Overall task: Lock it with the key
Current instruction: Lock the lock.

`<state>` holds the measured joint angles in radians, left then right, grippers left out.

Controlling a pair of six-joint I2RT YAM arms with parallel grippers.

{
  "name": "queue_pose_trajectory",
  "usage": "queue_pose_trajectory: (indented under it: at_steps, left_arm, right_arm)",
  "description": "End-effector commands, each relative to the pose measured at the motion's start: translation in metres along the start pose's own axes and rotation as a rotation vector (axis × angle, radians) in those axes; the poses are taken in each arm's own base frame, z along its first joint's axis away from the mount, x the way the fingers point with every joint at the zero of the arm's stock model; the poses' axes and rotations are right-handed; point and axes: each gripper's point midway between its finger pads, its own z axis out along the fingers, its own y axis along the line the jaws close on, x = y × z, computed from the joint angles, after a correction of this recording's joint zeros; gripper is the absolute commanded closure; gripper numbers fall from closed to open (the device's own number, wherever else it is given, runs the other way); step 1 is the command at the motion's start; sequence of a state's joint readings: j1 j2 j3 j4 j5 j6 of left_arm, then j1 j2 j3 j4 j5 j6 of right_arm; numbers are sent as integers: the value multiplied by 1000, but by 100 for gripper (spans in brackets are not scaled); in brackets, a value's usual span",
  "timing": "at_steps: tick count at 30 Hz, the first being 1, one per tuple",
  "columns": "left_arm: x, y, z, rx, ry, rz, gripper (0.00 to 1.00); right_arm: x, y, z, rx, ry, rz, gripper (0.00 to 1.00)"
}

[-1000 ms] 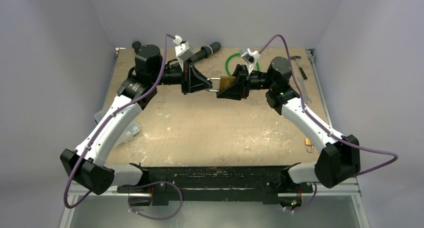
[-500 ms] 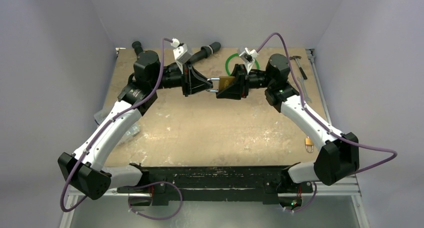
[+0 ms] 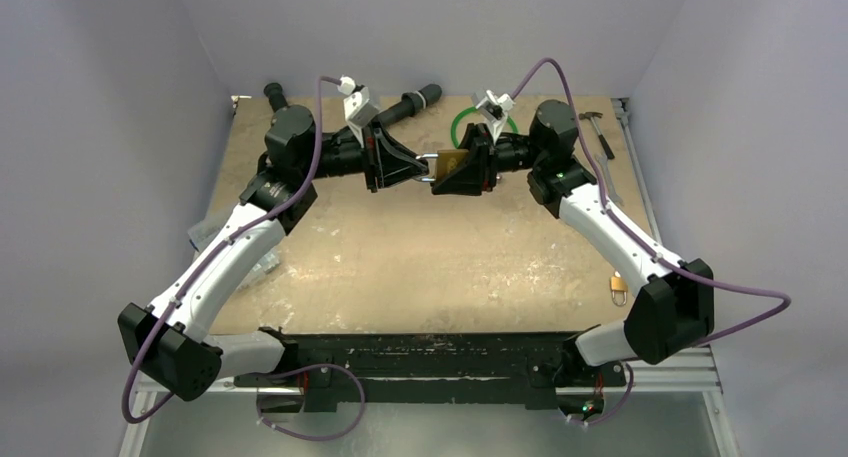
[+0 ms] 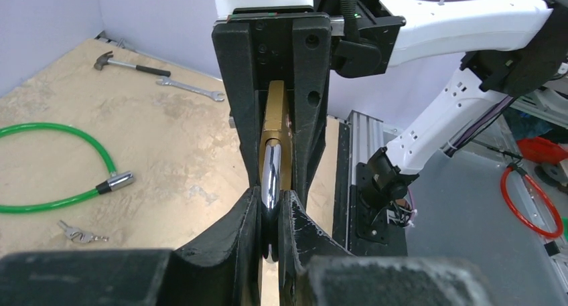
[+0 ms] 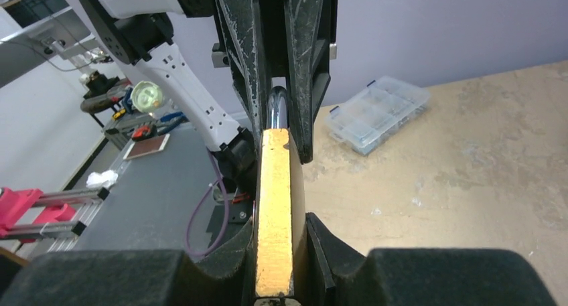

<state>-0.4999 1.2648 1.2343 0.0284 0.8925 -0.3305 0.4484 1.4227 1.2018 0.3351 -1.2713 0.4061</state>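
The brass padlock [image 3: 452, 163] is held in the air between both grippers, above the far middle of the table. My right gripper [image 5: 280, 219] is shut on its brass body [image 5: 274, 185]. My left gripper [image 4: 271, 199] is shut on its silver shackle [image 4: 270, 175], facing the right gripper [image 3: 452, 174]. In the top view the left gripper [image 3: 420, 169] meets the lock from the left. A small bunch of silver keys [image 4: 79, 235] lies on the table near the green cable loop [image 4: 47, 165], in neither gripper.
A hammer [image 4: 130, 65] and a wrench [image 4: 191, 88] lie at the far right of the table. A second small padlock [image 3: 619, 289] lies near the right edge. A clear plastic box [image 5: 378, 112] sits at the left side. A black tool [image 3: 415, 101] lies at the back.
Both arms have shifted a little and their wrists have turned slightly. The padlock stays gripped between them, in about the same place.
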Motion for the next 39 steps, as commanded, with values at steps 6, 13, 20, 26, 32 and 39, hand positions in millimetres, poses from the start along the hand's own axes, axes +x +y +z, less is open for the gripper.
queue_pose_trajectory:
  at_steps: [6, 13, 20, 26, 32, 39]
  left_arm:
    - [62, -39, 41, 239, 162, -58, 100]
    - [28, 11, 13, 84, 77, -66, 100]
    - [-11, 45, -6, -89, -37, -12, 100]
    - [-37, 81, -18, -346, -166, -20, 100]
    - [-53, 63, -12, -242, -207, 55, 100]
    - [-52, 43, -16, -155, -153, 161, 100]
  right_arm:
    - [-42, 66, 61, -166, -65, -221, 100]
    - [-29, 39, 34, -37, -75, -165, 100]
    - [-31, 12, 17, 96, -127, -133, 100]
    - [-41, 4, 13, 169, -206, -110, 100]
    - [-33, 6, 14, 144, -197, -88, 89]
    - [-23, 2, -3, 168, -146, -83, 21]
